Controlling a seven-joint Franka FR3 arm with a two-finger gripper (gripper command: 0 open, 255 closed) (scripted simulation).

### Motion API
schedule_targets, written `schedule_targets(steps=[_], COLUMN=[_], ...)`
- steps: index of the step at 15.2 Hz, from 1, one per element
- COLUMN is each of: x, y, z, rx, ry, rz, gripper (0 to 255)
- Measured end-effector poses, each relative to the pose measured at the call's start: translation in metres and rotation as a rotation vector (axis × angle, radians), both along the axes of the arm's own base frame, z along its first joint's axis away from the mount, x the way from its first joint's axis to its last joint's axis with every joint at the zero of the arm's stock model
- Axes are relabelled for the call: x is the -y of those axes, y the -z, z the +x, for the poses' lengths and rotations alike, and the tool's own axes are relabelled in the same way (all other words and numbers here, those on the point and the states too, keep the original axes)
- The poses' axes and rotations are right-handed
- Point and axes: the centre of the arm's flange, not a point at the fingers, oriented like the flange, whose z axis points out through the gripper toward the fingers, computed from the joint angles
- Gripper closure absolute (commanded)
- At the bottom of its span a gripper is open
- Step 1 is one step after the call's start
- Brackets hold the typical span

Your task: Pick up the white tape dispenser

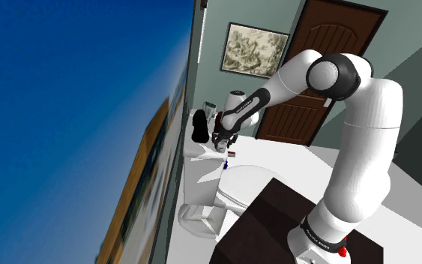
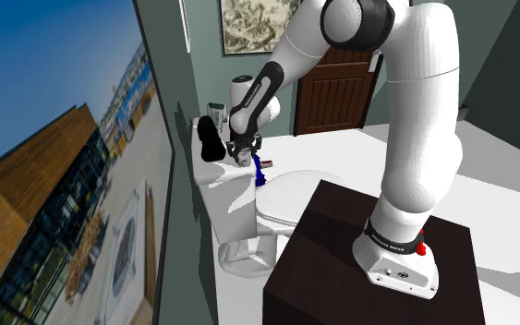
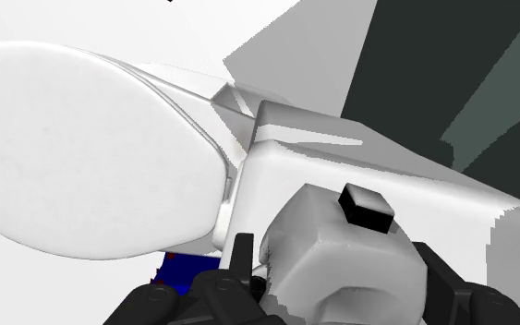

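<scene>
The gripper (image 3: 336,257) clasps the pale tape dispenser (image 3: 332,235) above the toilet tank (image 3: 295,152), mid-frame in the shoulder view; long axis unclear; the wrist view reveals its black block (image 3: 367,207), facing the camera; the second exterior view shows the stand (image 2: 341,240).

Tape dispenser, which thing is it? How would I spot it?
Find the white toilet, then the tank behind its lid. At the tank, the tape dispenser is the pale rounded lump clasped in the robot's black hand; unlike the blue thing beside it, it carries a small black block.
</scene>
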Motion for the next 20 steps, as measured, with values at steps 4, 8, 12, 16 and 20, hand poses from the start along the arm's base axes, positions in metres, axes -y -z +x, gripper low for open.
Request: schedule_targets(steps=[4,8,12,16,20], x=[0.000,0.000,0.000,-0.001,-0.001], y=[0.000,-0.010,-0.031,-0.052,-0.073], z=[0.000,-0.001,0.000,0.000,-0.001], rx=[0.000,-0.001,-0.001,0.000,-0.001], ry=[0.000,0.000,0.000,0.000,0.000], rz=[0.000,0.000,0.000,0.000,0.000], gripper=[255,255,255,255,255])
